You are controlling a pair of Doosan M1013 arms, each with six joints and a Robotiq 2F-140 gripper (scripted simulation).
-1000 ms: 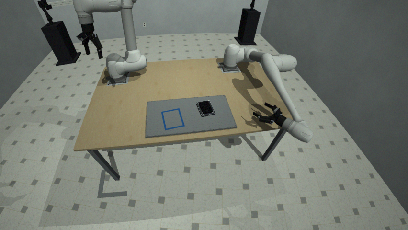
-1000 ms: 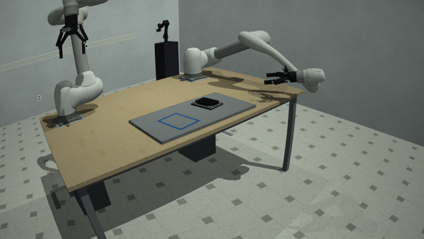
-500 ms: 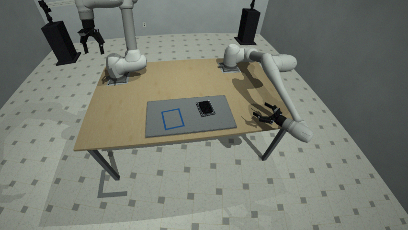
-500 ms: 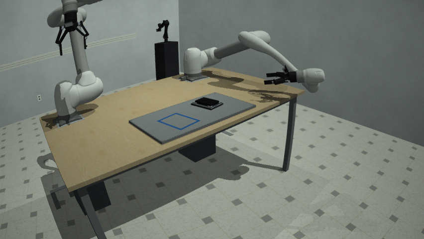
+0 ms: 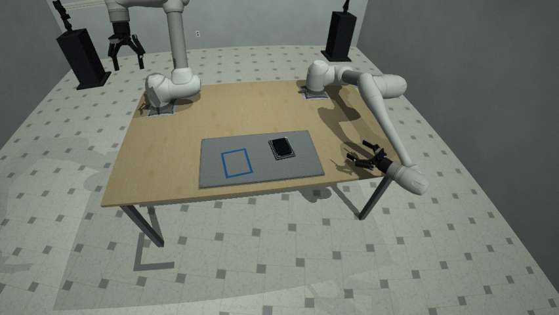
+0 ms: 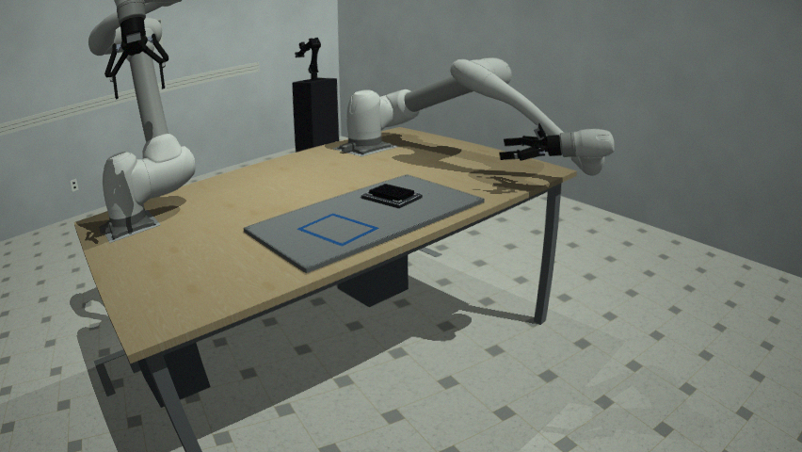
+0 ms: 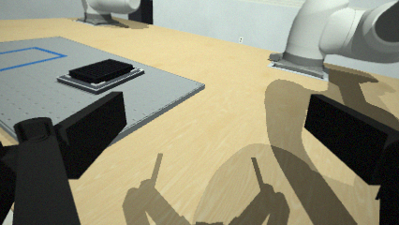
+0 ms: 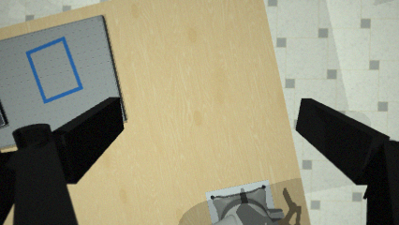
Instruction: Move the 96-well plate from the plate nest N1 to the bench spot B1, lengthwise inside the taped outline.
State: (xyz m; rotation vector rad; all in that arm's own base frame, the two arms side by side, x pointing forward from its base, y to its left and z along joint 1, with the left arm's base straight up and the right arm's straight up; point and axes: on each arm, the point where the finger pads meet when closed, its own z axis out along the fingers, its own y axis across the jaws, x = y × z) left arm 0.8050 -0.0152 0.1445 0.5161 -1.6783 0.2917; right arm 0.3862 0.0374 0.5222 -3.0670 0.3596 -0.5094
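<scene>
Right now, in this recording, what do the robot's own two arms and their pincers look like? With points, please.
The left arm (image 5: 381, 113) (image 6: 505, 94) (image 7: 304, 33) and right arm (image 5: 178, 39) (image 6: 147, 95) (image 7: 110, 6) (image 8: 229, 220) match: off-white, rounded joint housings and smooth tubular links, partly grey. The left pincer (image 5: 356, 149) (image 6: 502, 149) (image 7: 215, 110) and right pincer (image 5: 128, 68) (image 6: 140, 92) (image 8: 210, 113) are black, each with two jointed fingers ending in flat, blocky tips.

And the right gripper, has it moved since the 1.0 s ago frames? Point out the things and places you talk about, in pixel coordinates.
Yes. The right gripper (image 5: 128, 68) (image 6: 139, 92) (image 8: 210, 113) now sits higher against the wall rail (image 5: 80, 4) (image 6: 224, 74) (image 7: 267, 2) in the exterior view.
</scene>
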